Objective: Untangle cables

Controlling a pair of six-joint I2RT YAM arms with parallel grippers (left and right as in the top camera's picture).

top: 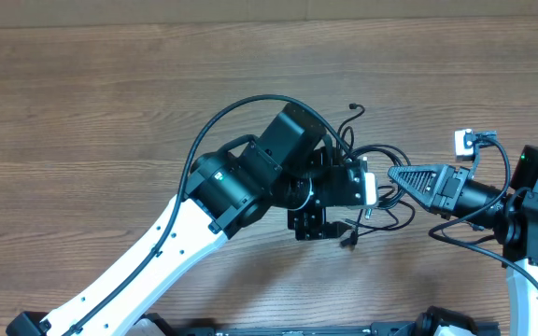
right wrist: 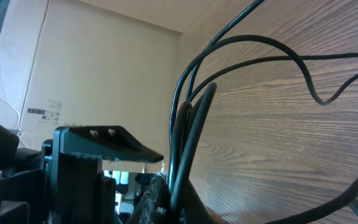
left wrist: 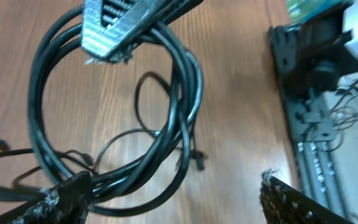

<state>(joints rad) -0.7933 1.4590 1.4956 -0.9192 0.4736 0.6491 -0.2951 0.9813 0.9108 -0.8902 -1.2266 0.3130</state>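
Observation:
The cables (top: 381, 163) are thin black cords held up in a tangled loop above the wooden table between the two arms. In the left wrist view the cables (left wrist: 182, 93) form a round coil with thinner strands and small plugs inside it. My right gripper (top: 398, 175) comes in from the right and is shut on the cables (right wrist: 188, 124), which run up between its fingers (right wrist: 157, 199). My left gripper (left wrist: 173, 199) hangs over the bundle (top: 332, 191) with its jaws wide apart. Its left finger (left wrist: 67, 196) rests against several strands. Its right finger (left wrist: 294, 202) is over bare wood.
A white-faced camera (top: 464, 142) with its cord is mounted on the right arm (top: 535, 210). A black frame with wiring (left wrist: 306, 93) runs along the table's near edge. The left arm (top: 185, 233) crosses from the bottom left. A cardboard box (right wrist: 73, 62) stands beyond the table.

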